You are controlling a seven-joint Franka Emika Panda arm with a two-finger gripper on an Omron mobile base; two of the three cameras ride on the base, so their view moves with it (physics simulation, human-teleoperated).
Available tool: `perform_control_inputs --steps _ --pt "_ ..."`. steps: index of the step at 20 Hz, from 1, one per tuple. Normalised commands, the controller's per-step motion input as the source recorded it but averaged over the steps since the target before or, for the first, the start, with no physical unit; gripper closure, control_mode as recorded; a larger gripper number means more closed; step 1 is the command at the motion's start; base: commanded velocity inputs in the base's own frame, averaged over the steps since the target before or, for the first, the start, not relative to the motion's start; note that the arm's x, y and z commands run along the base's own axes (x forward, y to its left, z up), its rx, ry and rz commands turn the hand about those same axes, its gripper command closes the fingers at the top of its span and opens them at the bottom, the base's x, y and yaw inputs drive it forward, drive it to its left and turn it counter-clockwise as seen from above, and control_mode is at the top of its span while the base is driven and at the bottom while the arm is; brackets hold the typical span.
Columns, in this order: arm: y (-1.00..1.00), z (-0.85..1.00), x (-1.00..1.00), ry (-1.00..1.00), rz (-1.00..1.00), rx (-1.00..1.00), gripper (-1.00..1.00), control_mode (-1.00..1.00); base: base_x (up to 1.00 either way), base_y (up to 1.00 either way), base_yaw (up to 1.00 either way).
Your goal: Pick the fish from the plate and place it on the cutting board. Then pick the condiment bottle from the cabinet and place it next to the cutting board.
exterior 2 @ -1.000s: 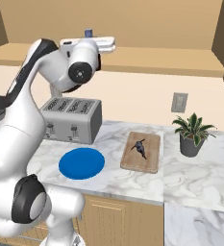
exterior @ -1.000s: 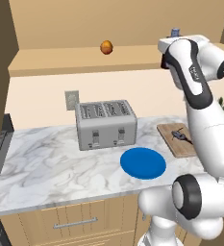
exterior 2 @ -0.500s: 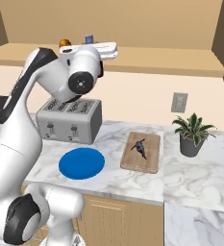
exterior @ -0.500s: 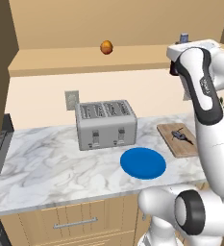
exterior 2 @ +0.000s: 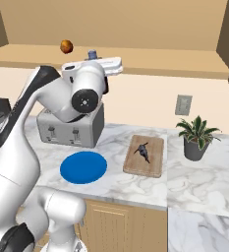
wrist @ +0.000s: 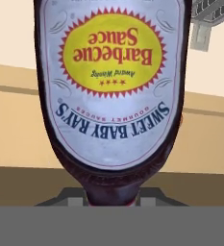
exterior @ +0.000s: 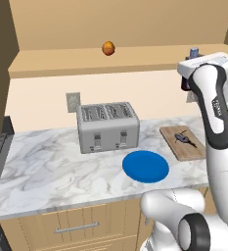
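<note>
Fish: the fish (exterior 2: 144, 151) is seen lying on the board (exterior 2: 146, 166), so the first half of the task is judged done.
Plate: the plate (exterior: 146, 166) is left bare on the worktop (exterior: 52, 162), near the toaster (exterior: 108, 126).
Bottle: the bottle (wrist: 112, 86) is seen up close in the hand view, label upside down, neck toward the gripper fingers; its cap (exterior 2: 92, 53) shows above the hand at cabinet (exterior: 86, 61) shelf height.
Fingers: closed narrow on the bottle, judged from its place right against the gripper (exterior 2: 102, 81); the contact itself is hidden.
Handling: the bottle is judged rigid, smooth and rather slippery, moderately heavy if full; a hold around the body is judged best.
Next: the bottle is to be carried down and set upright beside the board.
Other: an orange (exterior: 108, 48) rests on the shelf, well left of the bottle.
</note>
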Motion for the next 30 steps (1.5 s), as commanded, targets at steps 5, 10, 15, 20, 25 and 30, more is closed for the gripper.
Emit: perform_control_inputs --steps 5,10,15,20,25,30 --pt "0.00 -0.48 -0.10 0.02 0.00 -0.02 1.00 -1.00 0.00 0.00 0.00" --pt "0.00 -0.41 -0.08 0.01 0.00 -0.01 1.00 -1.00 0.00 0.00 0.00" --pt "-0.09 -0.33 -0.12 0.00 0.03 -0.02 1.00 -1.00 0.00 0.00 0.00" --pt "-0.20 -0.24 -0.14 0.00 0.05 -0.03 1.00 -1.00 0.00 0.00 0.00" --pt "-0.20 -0.27 -0.15 0.00 0.05 -0.02 1.00 -1.00 0.00 0.00 0.00" --pt "-0.16 -0.31 -0.11 0.00 0.06 -0.05 1.00 -1.00 0.00 0.00 0.00"
